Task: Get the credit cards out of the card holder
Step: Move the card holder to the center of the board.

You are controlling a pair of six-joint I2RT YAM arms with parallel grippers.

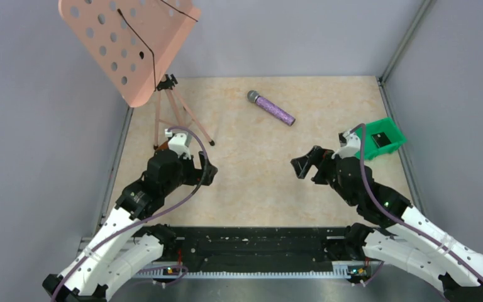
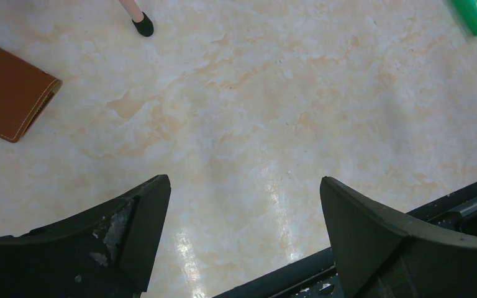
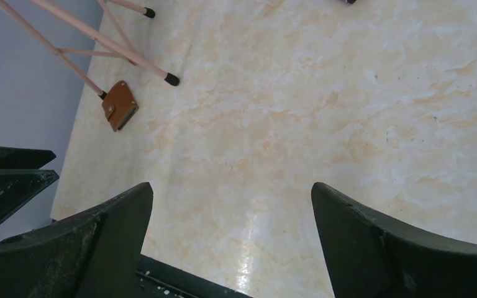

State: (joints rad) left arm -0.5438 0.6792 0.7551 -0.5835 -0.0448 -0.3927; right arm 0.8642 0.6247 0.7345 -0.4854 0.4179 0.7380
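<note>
Card holder (image 3: 120, 105), apparently closed, near stand leg (image 3: 172, 78)

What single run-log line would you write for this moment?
left claw: open, empty | right claw: open, empty | card holder: closed, untouched

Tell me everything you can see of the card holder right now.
The card holder is a small, flat brown wallet, leather by its look, with pale stitching along the edges and a tab clasp on top. It lies folded shut on the marbled table, one corner beside a black-tipped foot of the pink stand; whether they touch is unclear. No cards show. Nothing grips it.
</note>
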